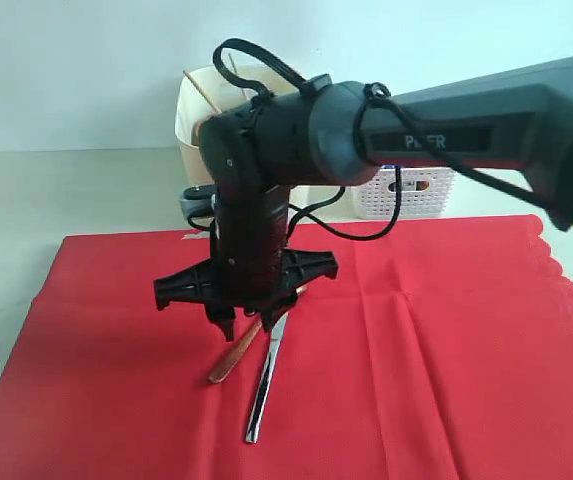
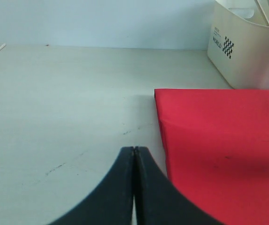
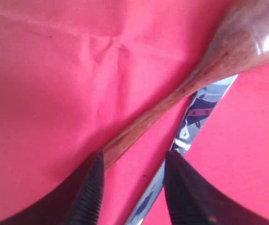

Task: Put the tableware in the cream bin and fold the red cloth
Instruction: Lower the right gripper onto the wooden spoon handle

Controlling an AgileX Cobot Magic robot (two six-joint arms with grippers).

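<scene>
Now, spoon or knife?

Right fingers (image 3: 89, 197) stand spread over the red cloth (image 1: 446, 350), straddling the silver knife (image 3: 193, 117), with the wooden spoon (image 3: 209, 61) lying handle-tip just beside one; nothing is pinched yet, and which piece is meant I cannot tell; left fingers (image 2: 125, 187) are pressed together over bare bench (image 2: 54, 103) off the cloth's corner, likely parked clear; the cream bin (image 1: 188, 130) stands behind the cloth.

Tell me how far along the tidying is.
Done: chopsticks stand in the cream bin. In hand: the right gripper hangs open over the wooden spoon and table knife, which lie on the red cloth, neither gripped yet. Left: both pieces must go into the bin, and the cloth lies flat, unfolded. What else the bin holds cannot be seen.
</scene>
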